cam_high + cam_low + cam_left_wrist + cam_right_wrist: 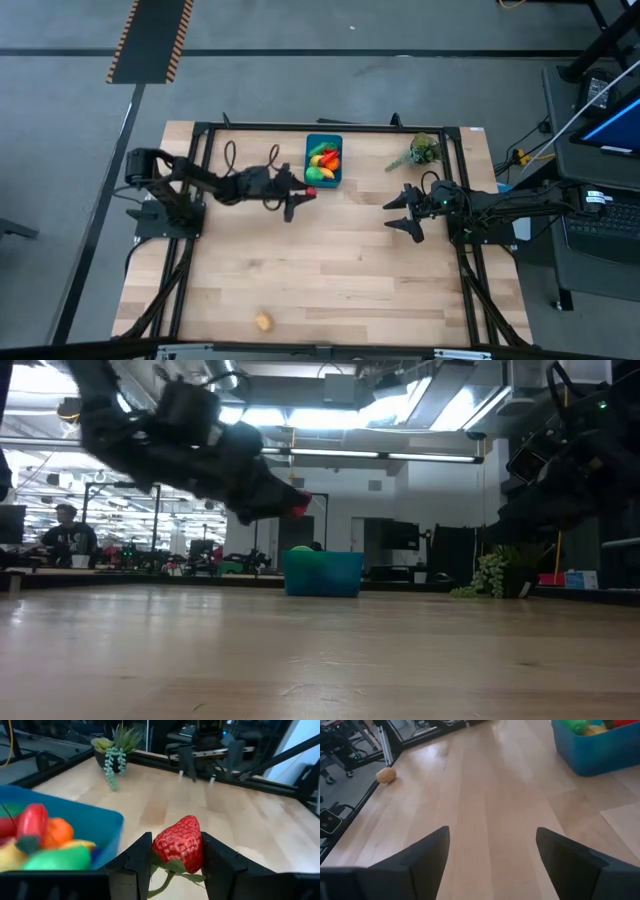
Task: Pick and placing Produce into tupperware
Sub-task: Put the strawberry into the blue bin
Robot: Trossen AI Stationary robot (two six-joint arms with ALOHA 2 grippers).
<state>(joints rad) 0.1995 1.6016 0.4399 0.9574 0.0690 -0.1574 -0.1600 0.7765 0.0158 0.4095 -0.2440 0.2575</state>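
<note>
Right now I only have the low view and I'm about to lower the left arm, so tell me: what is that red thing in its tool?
Observer: A strawberry, pinched between the left tool's two fingers.
Operator: Is it over the tub yet?
Observer: No. From above, it sits just short of the blue tub's near edge.
Operator: Anything left on the table?
Observer: One small tan piece near the front edge, far from both arms.
Operator: Right arm busy?
Observer: No, the right tool is open and empty, over bare wood.
</note>
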